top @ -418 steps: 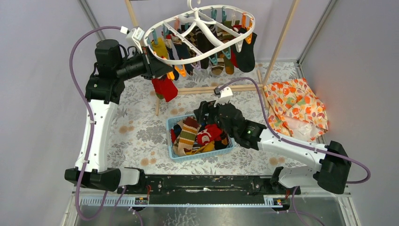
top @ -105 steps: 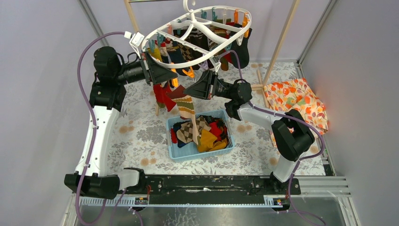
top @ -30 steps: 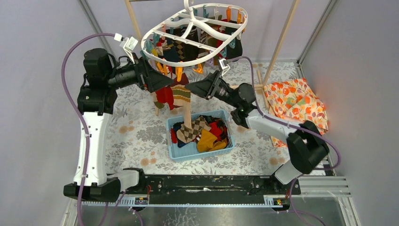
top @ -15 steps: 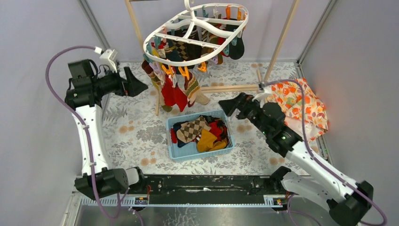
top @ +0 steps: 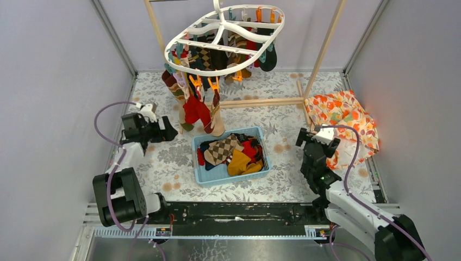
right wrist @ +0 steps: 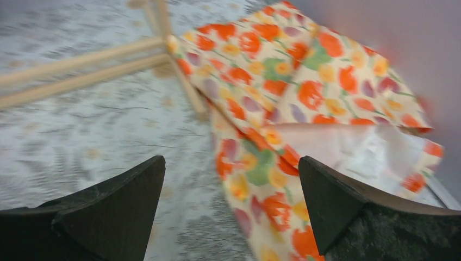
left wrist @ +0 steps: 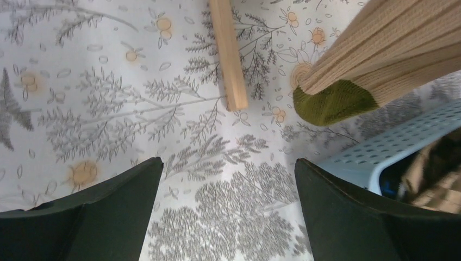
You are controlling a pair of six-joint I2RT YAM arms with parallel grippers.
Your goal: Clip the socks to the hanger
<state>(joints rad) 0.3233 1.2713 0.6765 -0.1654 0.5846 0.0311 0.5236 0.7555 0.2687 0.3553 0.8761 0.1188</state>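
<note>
Left gripper (left wrist: 228, 163) fingers apart, empty; right gripper (right wrist: 231, 159) likewise. Socks (top: 235, 155) in blue basket (top: 234, 178) judged light, limp, tangle-prone. Pinch single cuff edge for clipping on hanger (top: 220, 25).

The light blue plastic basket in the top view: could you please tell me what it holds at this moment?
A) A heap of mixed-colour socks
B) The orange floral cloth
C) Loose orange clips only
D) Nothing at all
A: the light blue plastic basket is filled with a heap of mixed-colour socks, with brown argyle, mustard yellow and red ones showing on top.
</note>
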